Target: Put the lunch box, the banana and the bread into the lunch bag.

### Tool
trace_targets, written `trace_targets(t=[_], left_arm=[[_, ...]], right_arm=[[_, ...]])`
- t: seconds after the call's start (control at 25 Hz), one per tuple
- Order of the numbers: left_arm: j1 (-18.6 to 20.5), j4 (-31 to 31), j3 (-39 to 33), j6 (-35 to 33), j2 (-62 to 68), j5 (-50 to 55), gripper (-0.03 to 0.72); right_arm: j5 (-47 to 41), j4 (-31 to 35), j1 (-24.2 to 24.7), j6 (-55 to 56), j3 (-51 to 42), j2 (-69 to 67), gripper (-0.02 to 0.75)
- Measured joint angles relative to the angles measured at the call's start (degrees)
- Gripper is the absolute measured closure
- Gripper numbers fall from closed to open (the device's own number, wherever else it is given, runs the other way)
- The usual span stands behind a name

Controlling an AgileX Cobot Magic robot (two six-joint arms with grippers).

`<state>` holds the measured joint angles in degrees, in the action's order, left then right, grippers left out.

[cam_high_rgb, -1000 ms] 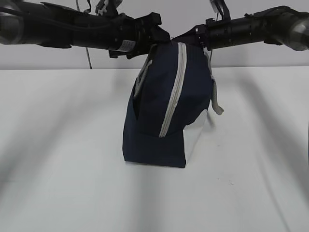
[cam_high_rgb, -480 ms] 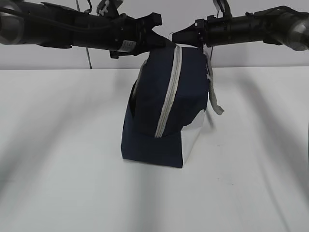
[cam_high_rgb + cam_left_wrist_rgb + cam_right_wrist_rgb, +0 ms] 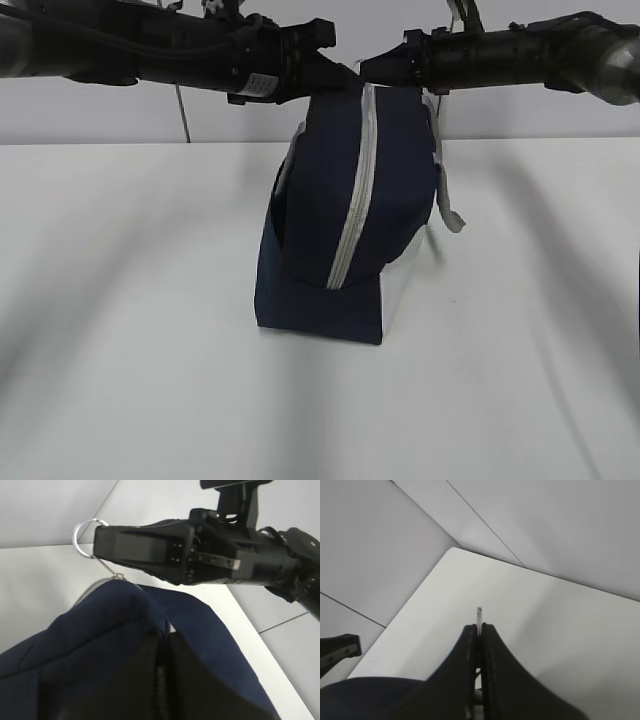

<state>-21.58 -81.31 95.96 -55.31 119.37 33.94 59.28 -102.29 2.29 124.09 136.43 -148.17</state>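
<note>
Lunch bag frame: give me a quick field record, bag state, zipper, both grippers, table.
bag: lunch bag upright on table, top pinched between both arms
zipper: grey zipper runs down the near face; appears closed
ring pull: metal ring held by right gripper
left gripper: shut on the bag's top fabric
right gripper: shut on the ring pull
food items: none visible

Navy-blue lunch bag (image 3: pixel 330 270) — white lower panel, grey zipper (image 3: pixel 355 190) — on a white table (image 3: pixel 130 380).
</note>
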Motion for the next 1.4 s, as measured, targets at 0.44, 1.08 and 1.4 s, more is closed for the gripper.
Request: trace_targets(t=[0.44, 1.08, 1.4], left_arm=[[0.00, 1.48, 0.00, -0.55, -0.67, 4.68, 0.665], [0.10, 1.81, 0.00, -1.41, -0.78, 6.10, 0.665], [0.17, 2.22, 0.00, -1.49, -0.78, 7.03, 0.666]], right_arm=[[-2.82, -4.65, 0.00, 5.32, 0.00, 0.00, 0.754], [-2.95, -4.39, 0.00, 7.19, 0.00, -3.84, 0.754], [-2.63, -1.91, 0.00, 6.50, 0.00, -5.30, 0.754]])
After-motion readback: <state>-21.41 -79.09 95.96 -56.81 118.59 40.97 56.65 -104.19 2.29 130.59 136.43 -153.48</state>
